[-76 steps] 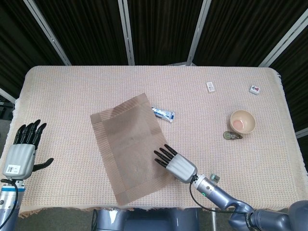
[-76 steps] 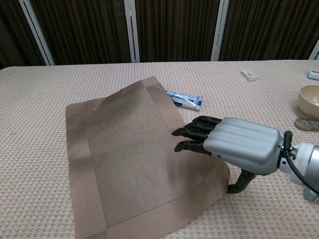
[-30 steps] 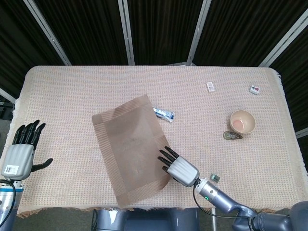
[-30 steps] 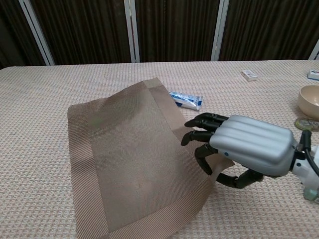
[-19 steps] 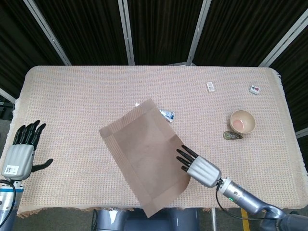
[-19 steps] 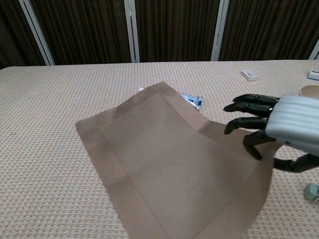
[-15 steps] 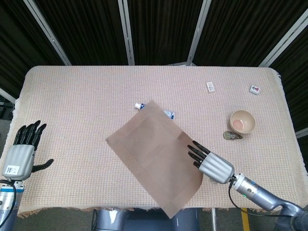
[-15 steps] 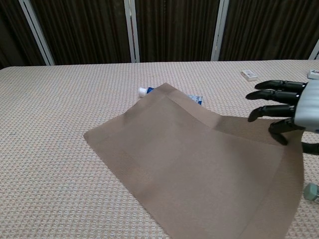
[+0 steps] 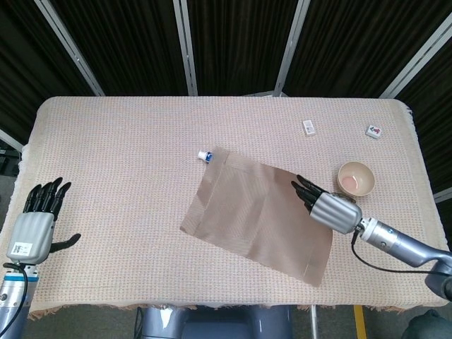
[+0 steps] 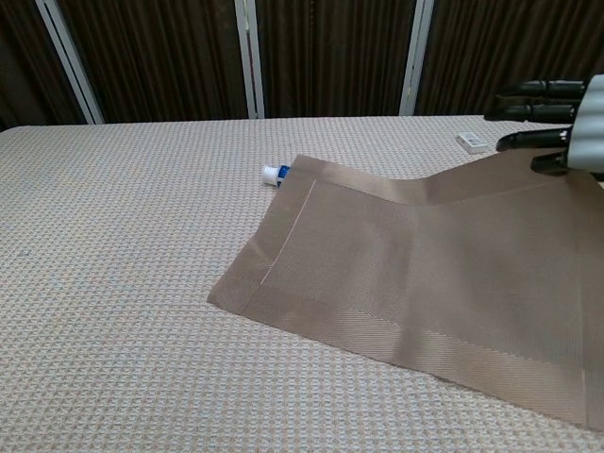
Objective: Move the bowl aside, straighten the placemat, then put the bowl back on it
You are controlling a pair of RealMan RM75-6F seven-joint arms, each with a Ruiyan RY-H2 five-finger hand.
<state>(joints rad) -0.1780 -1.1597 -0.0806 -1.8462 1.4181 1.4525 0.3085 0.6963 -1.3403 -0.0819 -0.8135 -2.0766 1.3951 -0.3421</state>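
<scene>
The right hand (image 9: 330,209) is gripping the brown placemat's (image 9: 258,215) right edge, lifting it, beside the bowl (image 9: 356,178). The left hand (image 9: 33,229) is hovering lower left, fingers (image 9: 46,193) spread.

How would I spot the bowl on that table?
Start at the big brown placemat mid-table and follow it right to the robot hand on its edge. Just beyond sits the bowl: round, cream, pinkish inside, unlike the two flat little tiles farther back.

Bright, even, soft lighting with faint shadows

Right hand (image 9: 330,209) grips; left hand (image 9: 32,232) open, fingers spread.
</scene>
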